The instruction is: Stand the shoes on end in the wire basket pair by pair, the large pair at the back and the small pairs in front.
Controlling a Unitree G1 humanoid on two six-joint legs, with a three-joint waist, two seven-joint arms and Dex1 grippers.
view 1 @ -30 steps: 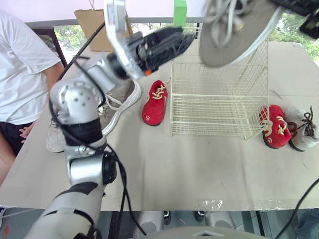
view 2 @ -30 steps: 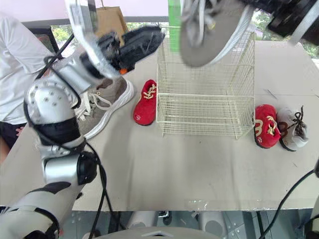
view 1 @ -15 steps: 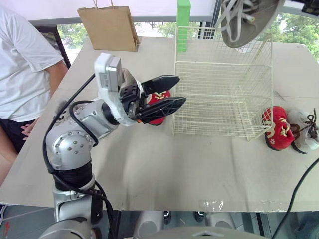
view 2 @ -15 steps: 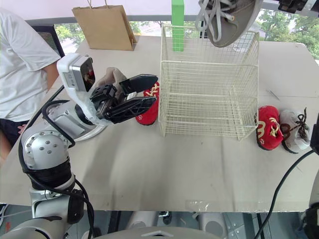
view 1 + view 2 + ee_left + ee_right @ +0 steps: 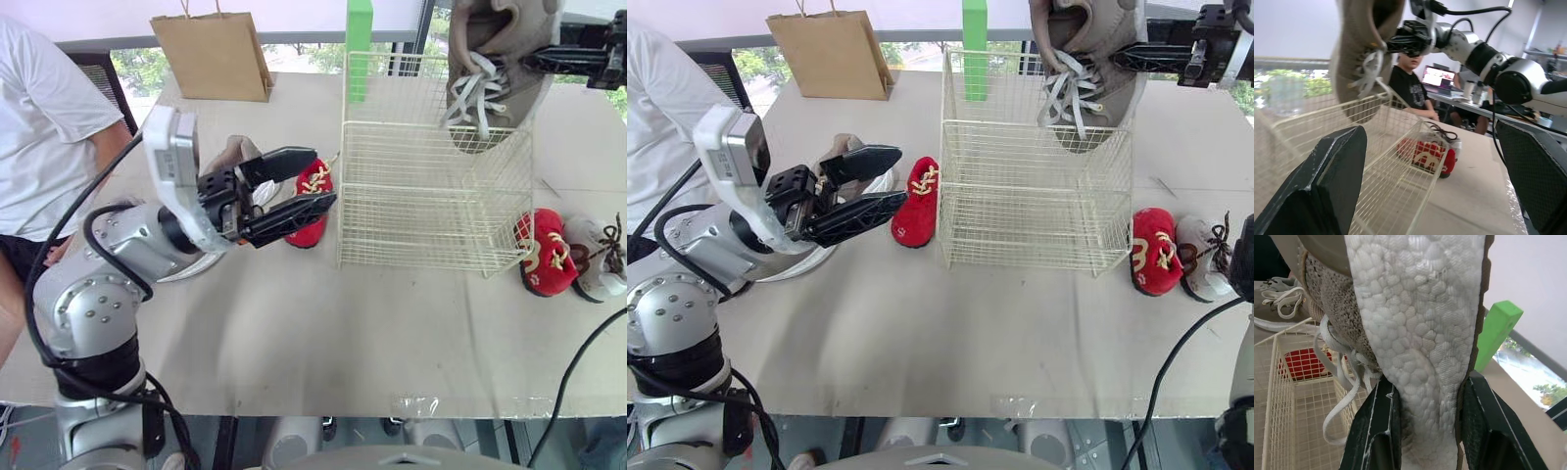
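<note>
Jaws of the right gripper (image 5: 545, 61) clamp the grey shoe (image 5: 490, 73), toe down, above the one o'clock corner of the wire basket (image 5: 431, 211). The left gripper (image 5: 321, 179) gapes wide beside the red shoe (image 5: 306, 231) at the basket's nine o'clock.

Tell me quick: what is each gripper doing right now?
Left gripper: open, holding nothing.
Right gripper: shut on the large grey sneaker, held above the wire basket.

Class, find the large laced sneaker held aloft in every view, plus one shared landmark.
Left eye view: sneaker, top right, above the wire basket.
Right eye view: top right.
Left wrist view: toe-down over the basket rim.
Right wrist view: white sole facing camera.
Shared landmark: the wire basket.
</note>
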